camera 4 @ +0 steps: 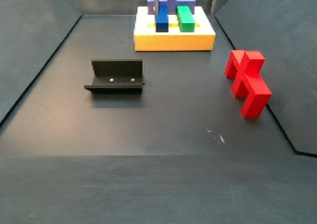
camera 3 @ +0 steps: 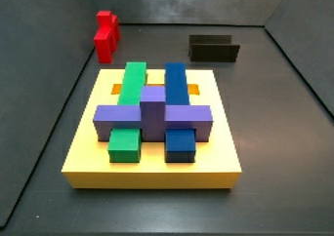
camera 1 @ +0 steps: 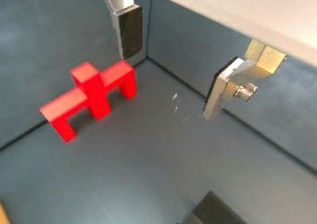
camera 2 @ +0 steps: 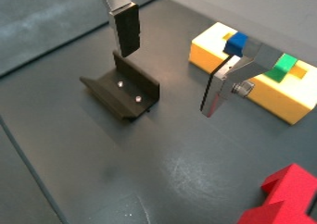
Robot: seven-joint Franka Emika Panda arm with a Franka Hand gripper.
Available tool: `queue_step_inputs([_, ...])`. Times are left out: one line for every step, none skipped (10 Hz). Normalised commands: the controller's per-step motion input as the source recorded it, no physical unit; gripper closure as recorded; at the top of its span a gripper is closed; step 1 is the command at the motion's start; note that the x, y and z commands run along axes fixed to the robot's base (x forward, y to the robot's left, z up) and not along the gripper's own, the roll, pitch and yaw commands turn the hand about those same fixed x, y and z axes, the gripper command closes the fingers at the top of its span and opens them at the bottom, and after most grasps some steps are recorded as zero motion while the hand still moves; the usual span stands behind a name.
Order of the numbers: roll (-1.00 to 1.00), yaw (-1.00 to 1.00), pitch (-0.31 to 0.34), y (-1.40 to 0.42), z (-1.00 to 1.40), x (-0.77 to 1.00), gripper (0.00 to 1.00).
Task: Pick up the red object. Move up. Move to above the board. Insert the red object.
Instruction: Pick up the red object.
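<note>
Red and blocky, the red object (camera 1: 89, 100) lies on the dark matte desk (camera 4: 148, 144) well apart from the thick yellow board (camera 3: 152, 162), while the tool (camera 1: 173, 66) hangs above, flat silver fingers (camera 1: 227, 87) spread wide, grasping nothing.

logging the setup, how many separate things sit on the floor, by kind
red object: 1
yellow board: 1
fixture: 1
total: 3
The end effector hangs open above the floor, holding nothing.
</note>
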Motion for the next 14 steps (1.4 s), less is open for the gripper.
queue_step_inputs([0.00,-0.03,0.000,0.00,0.00,0.00,0.00])
queue_step_inputs([-0.06,-0.51,-0.077,0.09,0.00,-0.19,0.00])
queue_step_inputs([-0.10,-0.56,-0.133,0.18,0.00,-0.33,0.00])
queue_step_inputs([-0.04,-0.71,-0.134,0.08,-0.02,-0.46,0.00])
queue_step_inputs([-0.05,-0.66,-0.154,0.11,-0.03,-0.50,0.00])
queue_step_inputs([-0.07,-0.69,-0.131,0.07,-0.11,-0.49,0.00])
queue_step_inputs([-0.08,-0.73,-0.120,0.03,-0.15,-0.47,0.00])
queue_step_inputs([-0.06,-0.80,-0.091,0.00,-0.17,-0.40,0.00])
queue_step_inputs([-0.02,-0.89,-0.074,0.00,-0.19,-0.27,0.00])
queue_step_inputs([-0.01,-0.93,-0.066,0.00,-0.17,-0.23,0.00])
queue_step_inputs([0.00,-0.94,-0.056,0.00,-0.13,-0.23,0.00])
queue_step_inputs([0.00,-0.96,-0.047,0.00,-0.10,-0.20,0.00])
queue_step_inputs([0.00,-0.96,-0.050,0.00,-0.10,-0.20,0.00])
queue_step_inputs([0.00,-0.98,-0.051,0.00,-0.11,-0.15,0.00])
